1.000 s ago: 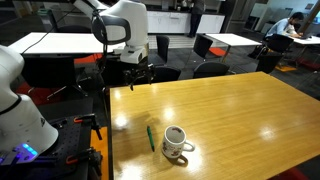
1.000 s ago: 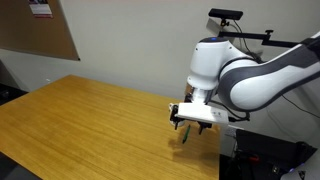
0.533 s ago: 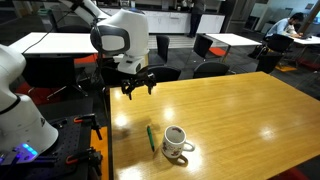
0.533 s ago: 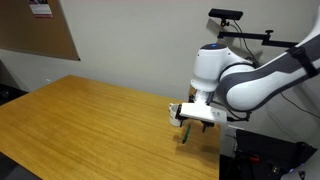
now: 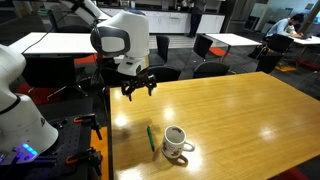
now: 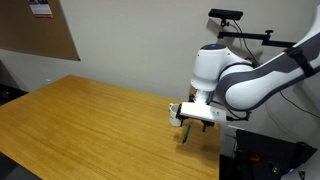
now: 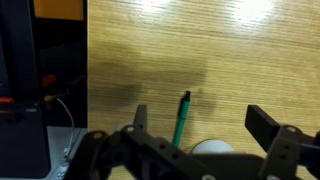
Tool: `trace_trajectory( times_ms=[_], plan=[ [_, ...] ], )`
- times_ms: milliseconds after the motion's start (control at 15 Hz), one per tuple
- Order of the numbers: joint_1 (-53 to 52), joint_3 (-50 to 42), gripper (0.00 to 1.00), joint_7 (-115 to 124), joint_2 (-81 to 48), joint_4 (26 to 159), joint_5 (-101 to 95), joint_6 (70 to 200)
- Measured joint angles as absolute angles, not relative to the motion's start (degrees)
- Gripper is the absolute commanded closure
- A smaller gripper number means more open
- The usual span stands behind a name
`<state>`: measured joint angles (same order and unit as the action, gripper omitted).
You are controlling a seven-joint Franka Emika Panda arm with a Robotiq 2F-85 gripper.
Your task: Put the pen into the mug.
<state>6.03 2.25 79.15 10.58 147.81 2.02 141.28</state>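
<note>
The green pen (image 5: 150, 137) lies flat on the wooden table (image 5: 240, 110), just beside the white mug (image 5: 176, 143), which stands upright with its handle toward the right in an exterior view. My gripper (image 5: 138, 88) hangs open and empty above the pen, close to the mug. In the wrist view the pen (image 7: 181, 120) lies between my spread fingers (image 7: 140, 118), and the mug's rim (image 7: 212, 147) shows partly behind the gripper body. In an exterior view the gripper (image 6: 193, 118) hangs over a bit of the green pen (image 6: 186, 133); the mug shows next to the gripper there.
The table's edge (image 7: 86, 60) runs close to the pen, with dark equipment and cables (image 7: 40, 100) beyond it. A white robot base (image 5: 15, 100) stands beside the table. Office chairs (image 5: 210, 45) and other tables stand behind.
The arm swung lower and toward the table's corner over the last second; it is still moving. Pen and mug have not moved.
</note>
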Motion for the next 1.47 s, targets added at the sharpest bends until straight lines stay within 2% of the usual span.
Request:
trace_trajectory(
  times_ms=[467, 1000, 1467],
  plan=[
    [6.83, -0.58, 0.0, 79.07, 8.3, 147.77, 1.24, 141.28],
    [8.77, -1.65, 0.0, 83.58, 4.92, 147.17, -9.23, 141.51],
    [8.65, -2.0, 0.0, 92.87, 0.27, 146.72, -17.35, 149.04]
  ],
)
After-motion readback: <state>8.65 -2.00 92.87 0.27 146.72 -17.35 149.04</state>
